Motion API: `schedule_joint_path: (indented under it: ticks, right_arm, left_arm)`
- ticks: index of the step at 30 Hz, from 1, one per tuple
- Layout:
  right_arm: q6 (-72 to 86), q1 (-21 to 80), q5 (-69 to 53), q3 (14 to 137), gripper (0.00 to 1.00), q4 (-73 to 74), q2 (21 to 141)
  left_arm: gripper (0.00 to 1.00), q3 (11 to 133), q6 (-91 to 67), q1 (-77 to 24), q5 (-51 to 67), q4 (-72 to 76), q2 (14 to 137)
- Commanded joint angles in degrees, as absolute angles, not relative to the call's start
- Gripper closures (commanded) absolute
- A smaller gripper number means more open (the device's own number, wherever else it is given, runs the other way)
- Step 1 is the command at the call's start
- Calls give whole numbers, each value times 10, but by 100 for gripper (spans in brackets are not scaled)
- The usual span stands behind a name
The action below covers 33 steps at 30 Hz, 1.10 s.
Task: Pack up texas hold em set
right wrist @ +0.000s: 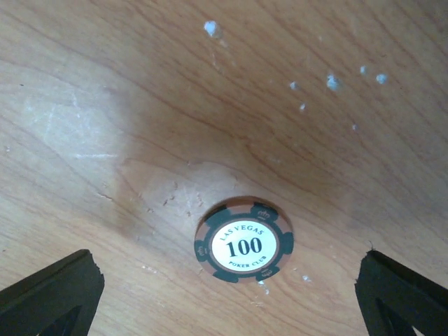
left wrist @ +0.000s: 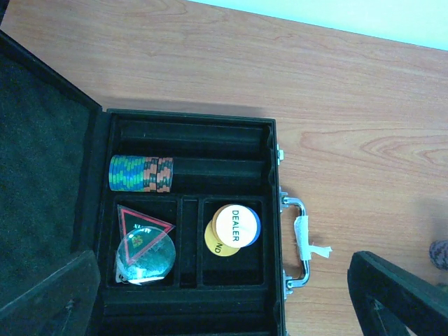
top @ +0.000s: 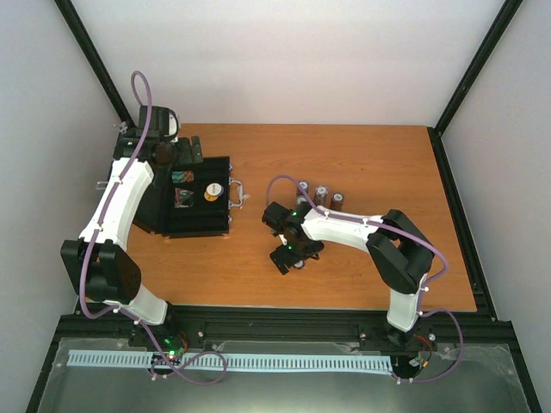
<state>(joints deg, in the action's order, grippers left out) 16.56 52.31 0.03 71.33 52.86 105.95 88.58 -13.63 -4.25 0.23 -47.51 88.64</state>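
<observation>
Nearest to the arm bases, above the wooden table [top: 370,275]: the right gripper [top: 288,251], jaws spread wide, gripping nothing. Directly under it in the right wrist view: a single poker chip [right wrist: 243,238], flat on the wood, face up, marked 100, between the two fingers but touching neither.

A little farther and to the left: the black case [top: 200,225] of the set, open and flat on the table. Long axis roughly from near to far, slightly turned. Silver handle [top: 239,191] on the long side facing right, toward the right arm. Lid folded out to the left, partly hidden under the left arm.

Inside the case, from the left wrist view:
- A chip stack [left wrist: 140,173] on its side in a slot, at the hinge end, with its axis from hinge side to handle side.
- In the nearer compartment, a dark triangular token [left wrist: 143,225] with a red edge, one tip toward the handle, overlapping a clear round disc [left wrist: 145,257].
- Beside it, on the handle side, a white DEALER disc [left wrist: 236,224] over a yellow disc [left wrist: 217,246].

At about the same depth, right of the handle and apart from it: four upright chip stacks [top: 321,194] in a cluster on the table.

Farthest: the left gripper [left wrist: 222,269], above the case, fingers wide apart, empty.
</observation>
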Motion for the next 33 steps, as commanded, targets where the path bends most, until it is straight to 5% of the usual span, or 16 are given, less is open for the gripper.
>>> schedule_joint_path:
  ticks: [1,11,26,33]
  right_arm:
    - [146,513,-2,702,0,513,1053]
    - [142,505,-33,660,3,461,1067]
    - [142,495,-51,653,64,453,1073]
    - [143,495,-49,666,68,464,1065]
  left_arm:
    - [0,886,-126,-38,-1,-473,877]
    - [0,886,-122,-38,-4,-478,878]
    - [0,873,-118,-38,-4,-474,876]
    - [0,874,-118,-38,-6,-473,878]
